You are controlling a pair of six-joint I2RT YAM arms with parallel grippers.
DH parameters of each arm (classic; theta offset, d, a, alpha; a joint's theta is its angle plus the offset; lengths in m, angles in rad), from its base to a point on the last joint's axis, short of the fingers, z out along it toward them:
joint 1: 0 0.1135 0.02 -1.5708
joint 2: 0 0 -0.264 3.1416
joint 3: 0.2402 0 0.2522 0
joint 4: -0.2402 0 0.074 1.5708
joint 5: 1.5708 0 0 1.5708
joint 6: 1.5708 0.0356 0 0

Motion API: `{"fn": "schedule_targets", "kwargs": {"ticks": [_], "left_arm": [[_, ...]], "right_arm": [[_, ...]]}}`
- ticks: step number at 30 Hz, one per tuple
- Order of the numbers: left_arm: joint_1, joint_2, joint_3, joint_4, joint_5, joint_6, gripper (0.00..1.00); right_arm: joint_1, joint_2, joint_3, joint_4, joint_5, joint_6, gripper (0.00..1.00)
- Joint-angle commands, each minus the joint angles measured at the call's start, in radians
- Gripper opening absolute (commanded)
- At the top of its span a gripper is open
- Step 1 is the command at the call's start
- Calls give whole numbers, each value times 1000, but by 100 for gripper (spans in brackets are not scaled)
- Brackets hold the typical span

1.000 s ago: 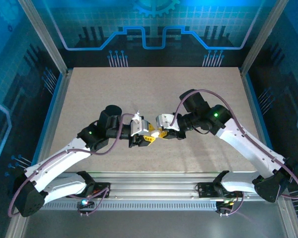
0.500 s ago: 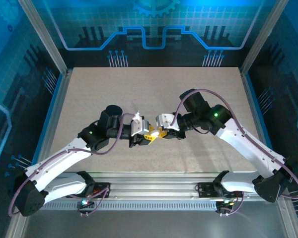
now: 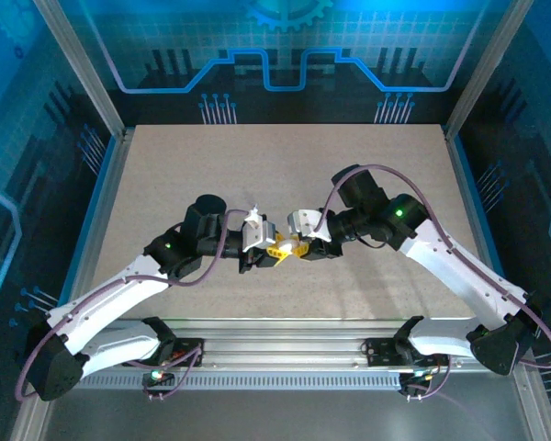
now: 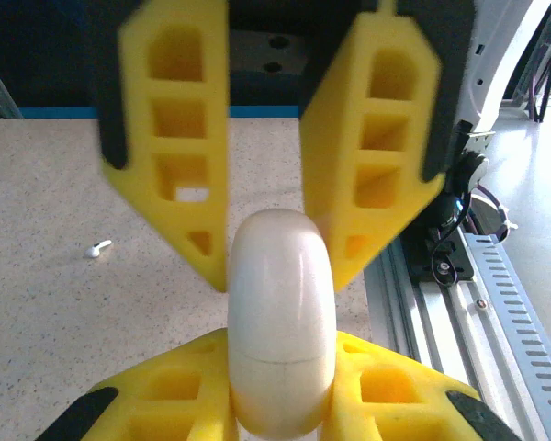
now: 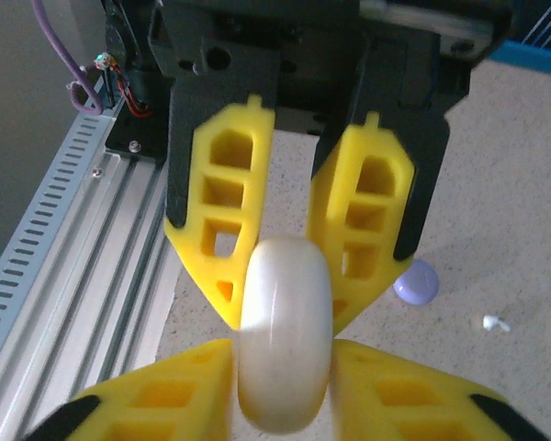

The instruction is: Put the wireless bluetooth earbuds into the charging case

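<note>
Top external view has the two arms bent inward so that the left gripper (image 3: 274, 251) and the right gripper (image 3: 299, 246) meet tip to tip above the speckled beige tabletop (image 3: 285, 165), around its middle and somewhat toward the near aluminium rail (image 3: 285, 333). Left wrist view puts a glossy white, pebble-shaped charging case (image 4: 280, 340), closed, with a thin seam across it, between the left gripper's yellow lattice fingers (image 4: 156, 404). Those fingers are clamped against its two flanks. The right gripper's fingers (image 4: 372, 156) come in from the opposite side and stand one on each flank of the case's other end, with their tips at its surface. Whether they press it or merely lie beside it I cannot tell. Right wrist view gives the same case (image 5: 285, 340) seen from the other end, flanked by both pairs of fingers. Beyond them, on the far side of the grippers, a pale lavender round piece (image 5: 418, 283) rests on the tabletop, partly hidden behind one of the left gripper's fingers. A tiny white earbud (image 5: 494, 322) lies loose on the tabletop near that piece, well apart from the case and outside it.
</note>
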Motion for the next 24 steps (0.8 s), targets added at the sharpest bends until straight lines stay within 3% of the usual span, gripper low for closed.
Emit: {"fn": "schedule_targets", "kwargs": {"ticks": [1, 24], "left_arm": [[-5, -10, 18, 19, -17, -5, 16], [-6, -23, 10, 41, -10, -17, 15]], "right_arm": [[14, -31, -10, 83, -47, 33, 36], [-1, -31, -31, 124, -2, 64, 39]]}}
